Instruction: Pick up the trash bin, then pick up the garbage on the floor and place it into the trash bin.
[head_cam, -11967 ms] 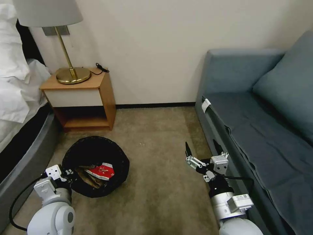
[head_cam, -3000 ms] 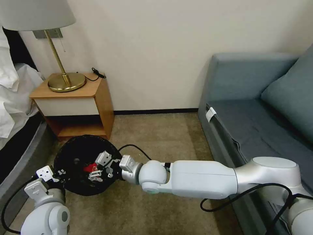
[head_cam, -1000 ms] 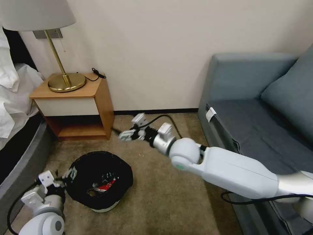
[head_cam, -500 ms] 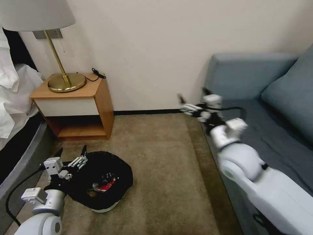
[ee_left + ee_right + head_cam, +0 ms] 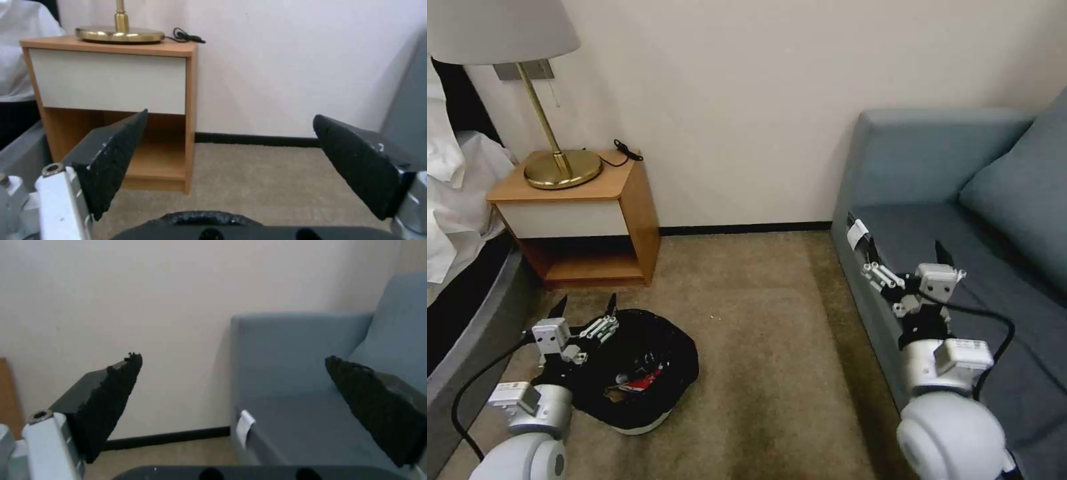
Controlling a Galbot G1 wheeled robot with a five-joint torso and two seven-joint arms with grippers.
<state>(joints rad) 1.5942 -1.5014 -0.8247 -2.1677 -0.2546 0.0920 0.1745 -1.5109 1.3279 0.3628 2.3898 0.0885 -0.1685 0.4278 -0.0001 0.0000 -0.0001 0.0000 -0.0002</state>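
Left gripper (image 5: 586, 311): I see its jaws spread wide, empty, just beside the bin's rim.
Right gripper (image 5: 906, 257): jaws wide apart, holding nothing, raised by the sofa (image 5: 960, 220) front.
Trash bin (image 5: 627, 367): on the carpet (image 5: 760, 333), upright, mouth facing up; red packet (image 5: 644, 383) inside.
Room: nightstand (image 5: 580, 213) with lamp (image 5: 554, 160) behind, bed (image 5: 460, 233) at left.

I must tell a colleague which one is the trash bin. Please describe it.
Find the wooden nightstand with the brass lamp. On the carpet in front stands the trash bin, beside the open left gripper. Its crinkly black liner and pale base distinguish it.
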